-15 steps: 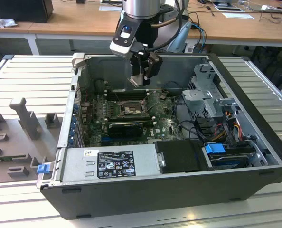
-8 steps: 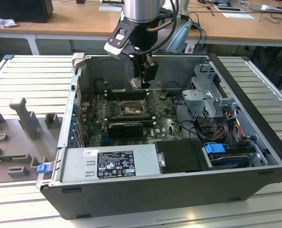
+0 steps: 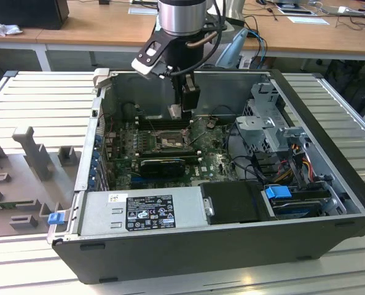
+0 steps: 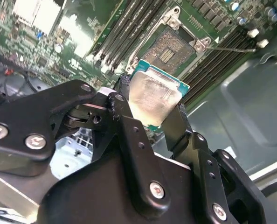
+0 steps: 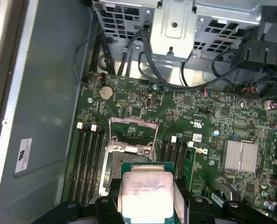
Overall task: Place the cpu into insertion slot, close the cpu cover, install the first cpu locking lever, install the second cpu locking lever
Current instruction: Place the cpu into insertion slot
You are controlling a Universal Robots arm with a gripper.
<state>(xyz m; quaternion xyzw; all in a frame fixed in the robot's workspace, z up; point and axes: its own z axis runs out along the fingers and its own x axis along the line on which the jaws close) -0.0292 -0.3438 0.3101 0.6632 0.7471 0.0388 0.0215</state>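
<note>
- Gripper (image 3: 177, 113) hangs inside the open computer case (image 3: 188, 246), toward its far side, left of centre in the exterior view.
- Fingers (image 4: 124, 88) are closed partway onto two opposite edges of the cpu (image 4: 153, 95), gripping it, silver top facing the wrist cameras.
- Cpu (image 3: 175, 111) is held in the air, tilted in the second wrist view, clear of the board.
- Insertion slot (image 5: 116, 163) sits on the green motherboard (image 3: 214, 161) just below the cpu, empty, dark centre exposed.
- Cpu cover (image 5: 133, 122) is swung open and stands at the slot's edge.
- Black memory slots (image 5: 87, 158) run along both sides of the slot.
</note>
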